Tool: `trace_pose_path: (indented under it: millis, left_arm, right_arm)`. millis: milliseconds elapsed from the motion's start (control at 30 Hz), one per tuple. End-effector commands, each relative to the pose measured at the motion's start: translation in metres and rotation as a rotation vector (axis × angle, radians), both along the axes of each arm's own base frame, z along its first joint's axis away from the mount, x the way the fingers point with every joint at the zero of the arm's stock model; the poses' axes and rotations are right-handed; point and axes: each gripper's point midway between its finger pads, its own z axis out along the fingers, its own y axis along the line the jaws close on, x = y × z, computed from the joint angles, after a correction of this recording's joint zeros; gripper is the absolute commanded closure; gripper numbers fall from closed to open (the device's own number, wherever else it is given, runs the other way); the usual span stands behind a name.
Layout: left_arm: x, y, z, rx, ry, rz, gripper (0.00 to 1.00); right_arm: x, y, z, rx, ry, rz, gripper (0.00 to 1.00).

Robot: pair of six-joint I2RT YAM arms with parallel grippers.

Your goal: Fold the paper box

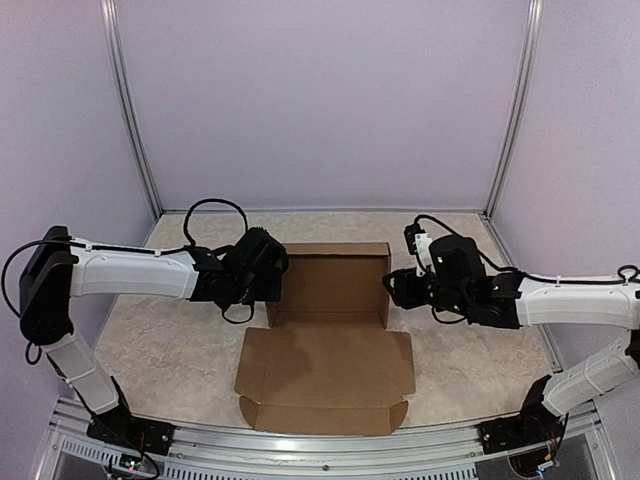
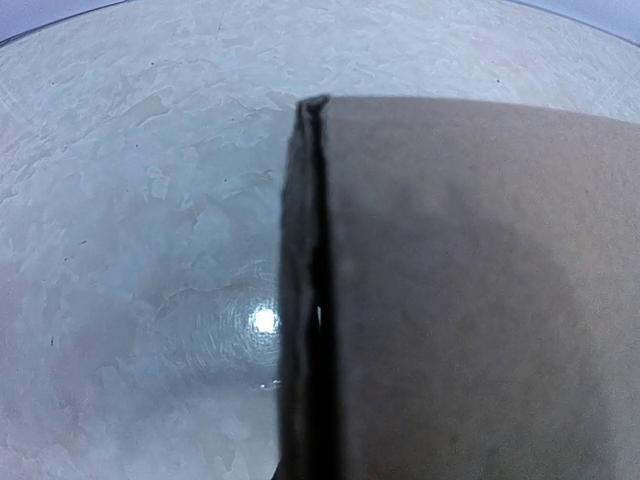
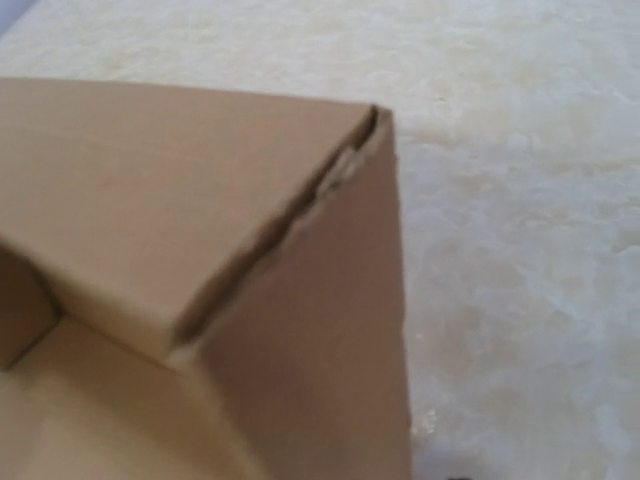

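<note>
Position: paper box (image 1: 328,345) seated between claws, long axis left-to-right; left claw (image 1: 272,288) closed at left wall, grip unconfirmed; right claw (image 1: 390,286) beside right wall, state not discernible.

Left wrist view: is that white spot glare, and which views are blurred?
Left wrist: yes, a glare spot on the table beside the paper box, whose near wall edge looks dark and soft. Right wrist: box corner blurred. Top external: sharp, evenly lit.
</note>
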Motion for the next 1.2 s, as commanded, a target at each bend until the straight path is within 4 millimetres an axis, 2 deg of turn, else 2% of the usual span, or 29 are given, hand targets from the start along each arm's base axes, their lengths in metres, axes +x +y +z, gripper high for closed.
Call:
trace_pose_path:
  millis: [0, 167, 467, 833, 967, 1167]
  left_arm:
    - [-0.008, -0.001, -0.007, 0.017, 0.059, 0.026, 1.00]
    - [-0.008, -0.001, -0.001, 0.010, 0.082, 0.059, 1.00]
    - [-0.011, -0.004, -0.009, -0.022, 0.130, 0.095, 1.00]
    - [-0.011, -0.009, -0.012, -0.009, 0.142, 0.081, 1.00]
    - [-0.012, -0.012, -0.012, -0.006, 0.138, 0.071, 1.00]
    - [-0.013, -0.012, -0.013, 0.006, 0.135, 0.073, 1.00]
  right_arm:
    - [0.016, -0.007, -0.006, -0.021, -0.051, -0.116, 0.50]
    - [0.027, -0.004, -0.017, -0.032, -0.046, -0.170, 0.54]
    - [0.035, 0.003, -0.037, -0.068, -0.039, -0.210, 0.60]
    - [0.051, 0.017, -0.048, -0.081, -0.059, -0.238, 0.68]
    - [0.055, 0.019, -0.052, -0.087, -0.072, -0.240, 0.76]
    - [0.057, 0.023, -0.055, -0.082, -0.076, -0.235, 0.98]
